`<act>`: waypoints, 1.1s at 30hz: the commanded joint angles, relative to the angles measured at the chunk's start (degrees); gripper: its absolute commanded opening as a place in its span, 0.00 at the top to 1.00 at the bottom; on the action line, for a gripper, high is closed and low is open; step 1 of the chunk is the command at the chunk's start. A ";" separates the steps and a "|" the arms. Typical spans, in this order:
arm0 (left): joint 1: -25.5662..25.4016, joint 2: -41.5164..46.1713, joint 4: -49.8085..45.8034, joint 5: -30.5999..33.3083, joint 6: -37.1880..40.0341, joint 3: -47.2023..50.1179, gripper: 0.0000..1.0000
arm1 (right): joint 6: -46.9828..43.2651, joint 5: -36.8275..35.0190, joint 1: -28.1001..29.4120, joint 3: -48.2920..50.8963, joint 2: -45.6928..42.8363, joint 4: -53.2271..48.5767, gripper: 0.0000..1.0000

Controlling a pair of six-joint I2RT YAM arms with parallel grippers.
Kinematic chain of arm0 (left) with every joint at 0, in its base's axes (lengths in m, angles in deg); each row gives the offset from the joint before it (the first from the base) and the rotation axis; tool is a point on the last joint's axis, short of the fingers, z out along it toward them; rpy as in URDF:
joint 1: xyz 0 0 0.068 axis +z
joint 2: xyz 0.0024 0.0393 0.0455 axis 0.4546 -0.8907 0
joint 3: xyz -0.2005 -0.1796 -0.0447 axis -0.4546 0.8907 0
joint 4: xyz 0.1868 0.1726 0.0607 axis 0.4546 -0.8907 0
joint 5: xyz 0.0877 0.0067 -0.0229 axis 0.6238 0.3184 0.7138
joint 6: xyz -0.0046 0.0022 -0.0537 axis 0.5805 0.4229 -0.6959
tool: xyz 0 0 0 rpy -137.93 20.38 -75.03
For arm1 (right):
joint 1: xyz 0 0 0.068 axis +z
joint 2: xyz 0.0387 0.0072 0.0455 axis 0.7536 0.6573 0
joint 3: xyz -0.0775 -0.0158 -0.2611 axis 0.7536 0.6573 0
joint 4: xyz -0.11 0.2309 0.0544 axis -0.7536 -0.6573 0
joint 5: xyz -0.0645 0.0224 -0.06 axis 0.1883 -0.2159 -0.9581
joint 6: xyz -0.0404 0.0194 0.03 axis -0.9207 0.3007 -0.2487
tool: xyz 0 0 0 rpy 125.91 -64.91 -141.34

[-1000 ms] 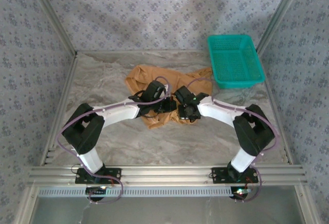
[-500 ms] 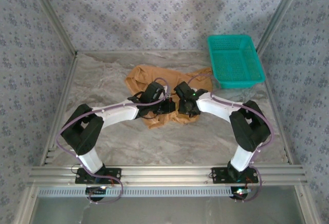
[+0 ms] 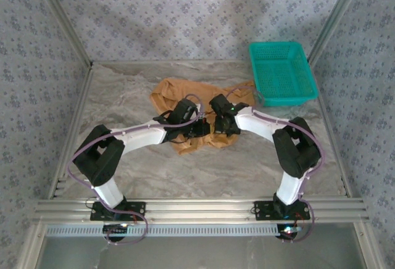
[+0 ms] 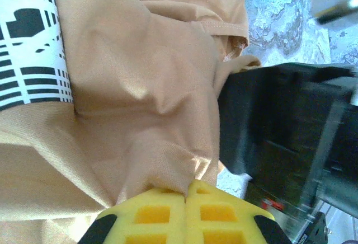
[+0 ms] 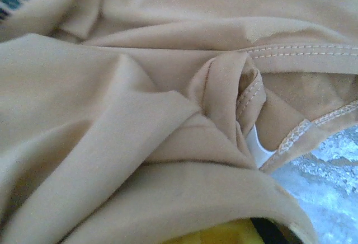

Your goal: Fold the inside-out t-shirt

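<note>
Judging by the overhead view, no fold is seen to have been made. The left gripper (image 3: 199, 128), at seven o'clock of the heap, is clenched on a pinch of the tan, orange-brown short-sleeved t-shirt of thin soft cloth (image 3: 179, 90). In the left wrist view the cloth is drawn in between its yellow pads (image 4: 156, 216). The t-shirt is bunched in a rumpled heap toward twelve o'clock of the grey marbled table (image 3: 216, 170), with seams and a small white label (image 5: 254, 143) exposed. The right gripper (image 3: 222, 126), at five o'clock of the heap, is closed, apparently on a fold, with cloth draped over its fingertip. The teal slatted plastic basket (image 3: 279, 101) is seen at two o'clock. Spreading flat and every fold remain to be done.
</note>
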 commanded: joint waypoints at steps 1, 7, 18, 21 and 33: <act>1.69 -0.46 -1.42 0.29 1.90 -2.32 1.00 | -2.62 3.83 0.07 -3.98 -6.64 -4.76 1.00; 5.51 -4.70 -1.78 -2.26 2.47 -6.29 1.00 | -9.18 13.00 -0.06 -3.28 -18.00 -2.96 1.00; 7.03 -4.00 -1.71 -3.47 1.21 -8.27 1.00 | -9.94 21.84 -6.36 19.33 -40.49 24.33 1.00; 7.09 -2.55 -1.69 -3.23 0.78 -7.55 0.66 | -8.70 21.23 -8.33 24.74 -39.56 25.05 1.00; 15.07 3.40 -1.33 -1.24 2.43 6.63 0.42 | -15.85 26.39 -9.46 11.54 -24.75 15.01 1.00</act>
